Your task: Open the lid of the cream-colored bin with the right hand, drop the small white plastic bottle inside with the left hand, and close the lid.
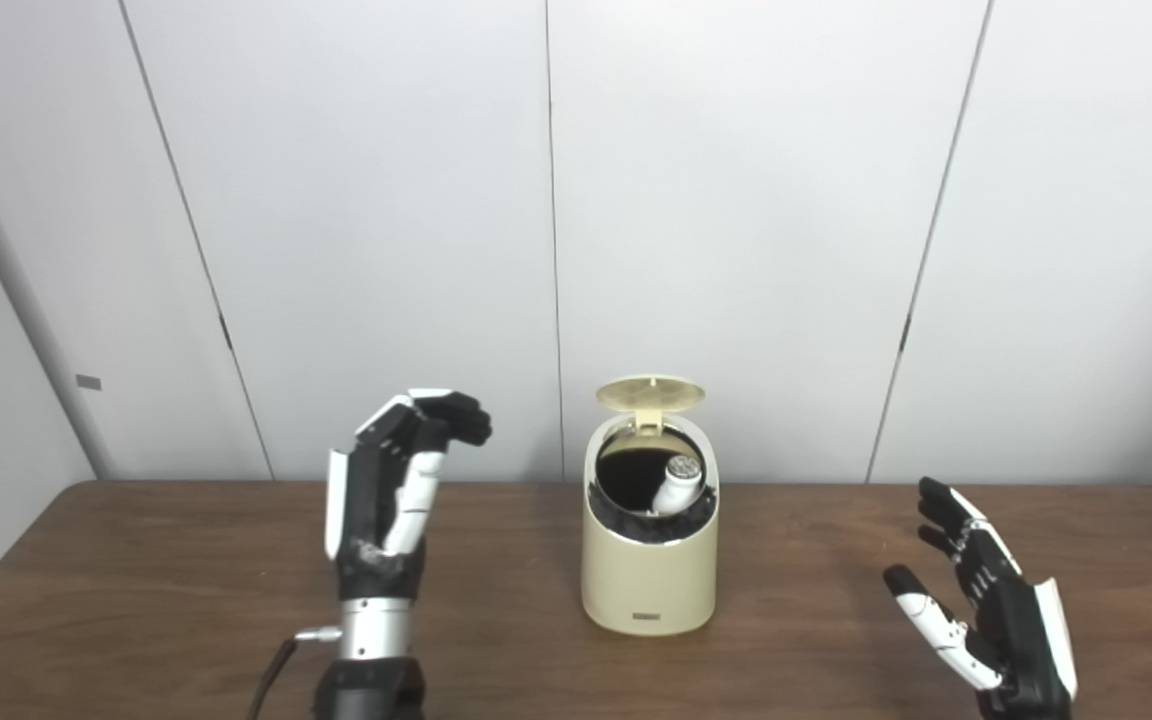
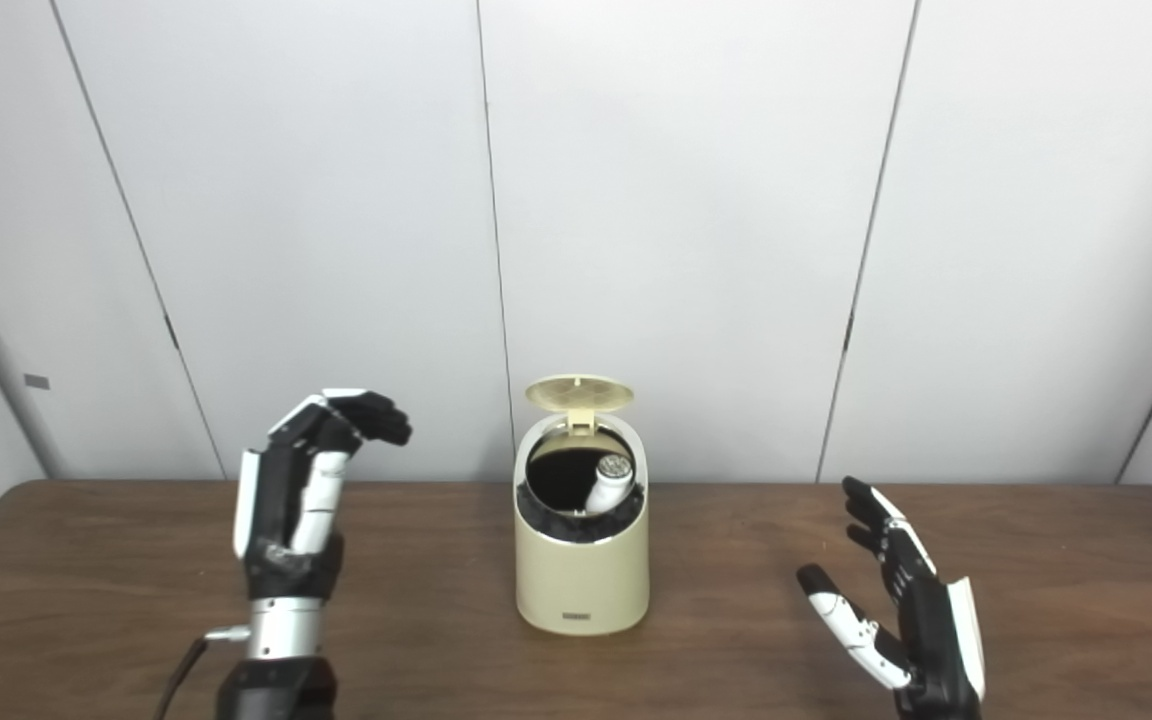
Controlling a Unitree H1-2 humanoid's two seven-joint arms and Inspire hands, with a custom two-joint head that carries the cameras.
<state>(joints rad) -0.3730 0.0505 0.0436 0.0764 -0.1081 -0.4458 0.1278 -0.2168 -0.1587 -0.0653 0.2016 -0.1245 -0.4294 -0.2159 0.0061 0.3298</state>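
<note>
Left eye view: left hand [image 1: 391, 490] raised, fingers curled loosely on nothing, at the bin's [image 1: 648, 580] nine o'clock. Right hand [image 1: 986, 600] spread empty at four o'clock (likely poised for closing). Bottle [image 1: 678, 484] leans inside the mouth; lid [image 1: 650, 392] stands up, on the bin.

Two head cameras sat side by side, looking forward and slightly down from above the near edge of a brown wooden table [image 1: 136, 560] toward a pale panelled wall [image 1: 736, 200]. Both stood at middle distance from a cream-colored bin [image 1: 648, 575]. In the left eye view the bin appeared just right of centre; in the right eye view it appeared centred. Both shared the table, bin and wall.
</note>
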